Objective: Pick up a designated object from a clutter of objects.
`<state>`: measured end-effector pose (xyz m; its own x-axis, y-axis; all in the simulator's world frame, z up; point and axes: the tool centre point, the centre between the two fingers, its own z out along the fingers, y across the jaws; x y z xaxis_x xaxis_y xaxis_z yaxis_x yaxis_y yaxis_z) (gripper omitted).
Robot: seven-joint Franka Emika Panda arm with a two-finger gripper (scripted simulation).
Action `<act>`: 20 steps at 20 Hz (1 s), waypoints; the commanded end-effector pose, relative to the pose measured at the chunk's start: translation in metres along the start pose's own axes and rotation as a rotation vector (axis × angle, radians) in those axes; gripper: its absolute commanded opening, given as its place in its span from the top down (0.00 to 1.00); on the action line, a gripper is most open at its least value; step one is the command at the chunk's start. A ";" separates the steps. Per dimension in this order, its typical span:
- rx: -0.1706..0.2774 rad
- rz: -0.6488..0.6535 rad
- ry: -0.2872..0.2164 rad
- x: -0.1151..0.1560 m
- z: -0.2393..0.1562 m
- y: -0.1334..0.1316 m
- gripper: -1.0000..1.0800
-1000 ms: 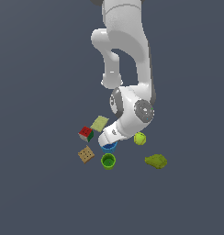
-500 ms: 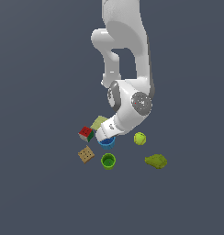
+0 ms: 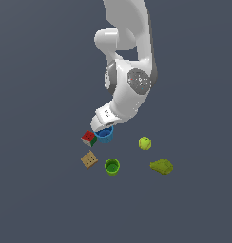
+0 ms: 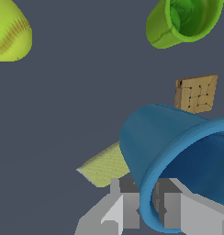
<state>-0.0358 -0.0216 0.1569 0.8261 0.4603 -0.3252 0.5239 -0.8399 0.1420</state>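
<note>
Blue is the colour that matters here: we see the blue cup (image 3: 104, 135) right under the end of the white arm, and in the wrist view the blue cup (image 4: 178, 160) fills much of the frame, tilted, its open mouth turned toward the camera. Our gripper (image 4: 148, 209) has its grey fingers (image 4: 125, 206) set on either side of the cup's rim wall, one outside and one inside the mouth, closed to a narrow gap and pinching that wall. In the exterior view the gripper (image 3: 102, 127) sits directly above the cup.

Taking the blue cup as our landmark: the red-green-white cube (image 3: 89, 138) lies just beside it on the exterior view's left, apparently touching or nearly so. The tan cracker square (image 3: 89, 159) lies near it, toward the camera and to that same side. The green cup (image 3: 112, 166) stands upright near it, toward the camera. The yellow-green ball (image 3: 145, 143) rests apart from it on the exterior view's right, and the olive lumpy piece (image 3: 161, 166) lies farther still that way. In the wrist view, a pale green card (image 4: 104, 166) shows partly behind the blue cup.
</note>
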 end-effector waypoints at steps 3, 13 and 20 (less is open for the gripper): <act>0.000 0.001 0.003 -0.034 -0.027 0.010 1.00; 0.001 0.001 0.003 -0.117 -0.092 0.033 1.00; 0.002 0.001 0.004 -0.174 -0.138 0.051 1.00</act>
<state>-0.1183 -0.0987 0.3359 0.8271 0.4601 -0.3230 0.5225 -0.8410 0.1400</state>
